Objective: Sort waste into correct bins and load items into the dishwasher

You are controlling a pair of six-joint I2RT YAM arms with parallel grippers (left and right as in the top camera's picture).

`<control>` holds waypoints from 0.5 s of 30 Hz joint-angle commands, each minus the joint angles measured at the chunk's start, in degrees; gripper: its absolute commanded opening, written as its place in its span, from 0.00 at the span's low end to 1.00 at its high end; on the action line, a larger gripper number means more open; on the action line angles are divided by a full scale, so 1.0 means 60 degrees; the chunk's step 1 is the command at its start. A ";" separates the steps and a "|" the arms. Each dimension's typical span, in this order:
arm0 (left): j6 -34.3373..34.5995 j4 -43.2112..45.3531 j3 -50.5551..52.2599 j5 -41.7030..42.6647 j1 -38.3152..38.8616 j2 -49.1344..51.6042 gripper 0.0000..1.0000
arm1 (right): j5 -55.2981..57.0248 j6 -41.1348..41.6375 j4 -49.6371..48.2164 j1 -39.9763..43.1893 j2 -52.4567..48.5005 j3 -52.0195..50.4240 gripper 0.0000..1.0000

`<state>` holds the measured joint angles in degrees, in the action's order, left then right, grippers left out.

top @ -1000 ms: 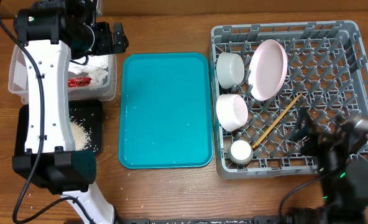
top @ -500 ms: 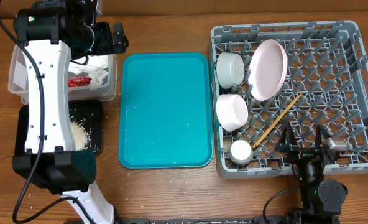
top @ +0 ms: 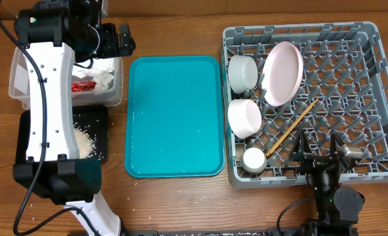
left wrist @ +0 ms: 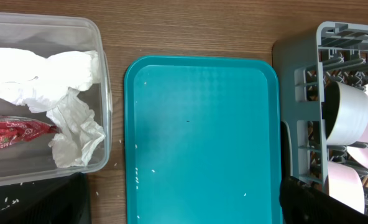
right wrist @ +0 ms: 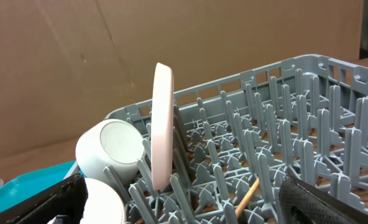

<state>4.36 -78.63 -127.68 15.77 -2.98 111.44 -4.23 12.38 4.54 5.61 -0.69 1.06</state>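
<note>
The clear tub [top: 17,78] holds the crumpled napkin [left wrist: 47,74] and the red wrapper [left wrist: 10,134]. The black tray [top: 102,115] below it holds rice [top: 84,141]. The grey dish rack [top: 377,78] holds an upright pink plate [top: 283,73], two white bowls [top: 242,71] [top: 244,118], a small cup [top: 253,159] and chopsticks [top: 295,124]. My left gripper [top: 115,40] hangs open and empty over the tub's right end, above the tub and tray in its wrist view [left wrist: 184,208]. My right gripper [top: 322,157] is open and empty at the rack's front edge, facing the plate [right wrist: 162,124].
The teal serving tray [top: 174,118] lies between the bins and the rack, with a few stray rice grains [left wrist: 137,177] on it. Loose grains also lie on the wood around the black tray. The left arm's white body covers part of both bins.
My right arm has swung left from the rack's right front corner to the middle of its front edge and settled. The left arm and all objects are unchanged.
</note>
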 commanded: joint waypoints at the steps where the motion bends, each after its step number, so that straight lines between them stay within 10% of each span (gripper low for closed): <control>1: -0.0011 -0.0004 -0.0146 -0.0022 0.0062 -0.0029 1.00 | 0.0011 0.0040 -0.0029 0.0007 0.0087 -0.0102 1.00; 15: -0.0015 -0.0219 -0.0142 -0.0951 0.0124 -0.0040 1.00 | 0.0011 0.0040 -0.0026 0.0007 0.0087 -0.0102 1.00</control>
<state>4.36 -79.85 -127.68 12.29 -2.98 111.42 -4.23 12.38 4.56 5.58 -0.69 1.06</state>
